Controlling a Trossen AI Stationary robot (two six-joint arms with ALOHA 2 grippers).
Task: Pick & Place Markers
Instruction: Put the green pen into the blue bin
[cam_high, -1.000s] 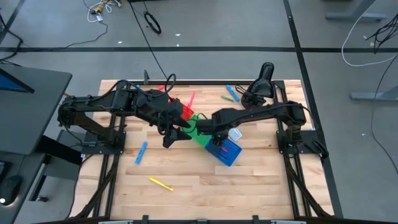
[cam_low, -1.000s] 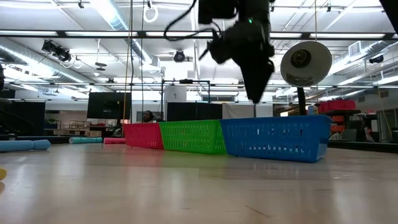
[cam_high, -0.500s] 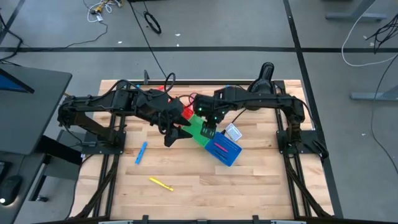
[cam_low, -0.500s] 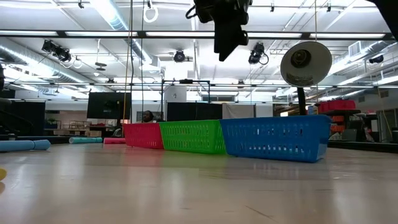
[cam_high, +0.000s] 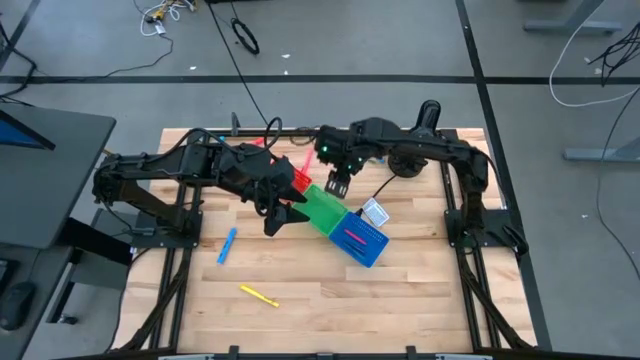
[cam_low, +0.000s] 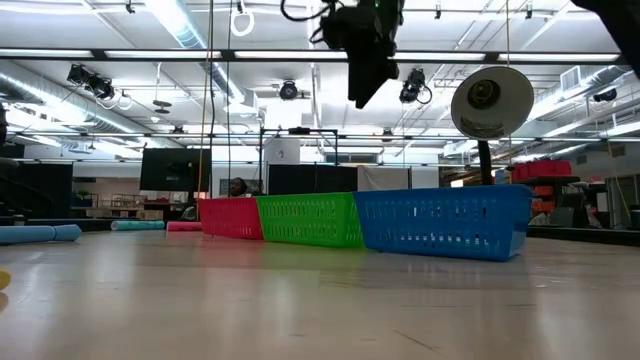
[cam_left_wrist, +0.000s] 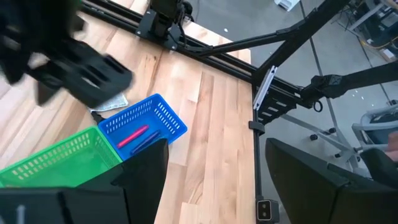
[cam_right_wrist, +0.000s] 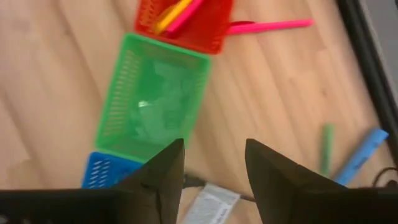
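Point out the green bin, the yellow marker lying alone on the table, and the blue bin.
green bin (cam_right_wrist: 155, 102), right wrist view, its mesh floor
yellow marker (cam_high: 258, 295), high view, mid-barrel
blue bin (cam_low: 440, 222), low view, its front wall

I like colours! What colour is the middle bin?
Green; the square plastic mesh bin shows best in the right wrist view.

surface: a pale wooden table (cam_high: 400, 300) with a dark frame
bins: red bin (cam_high: 298, 176), green bin (cam_high: 325, 208) and blue bin (cam_high: 360, 240) touching in a slanted row near the middle
loose markers: blue marker (cam_high: 227, 245) and yellow marker (cam_high: 259, 295) toward the left front; pink marker (cam_right_wrist: 268, 26) just beside the red bin
other: a small white card (cam_high: 376, 213) next to the blue bin
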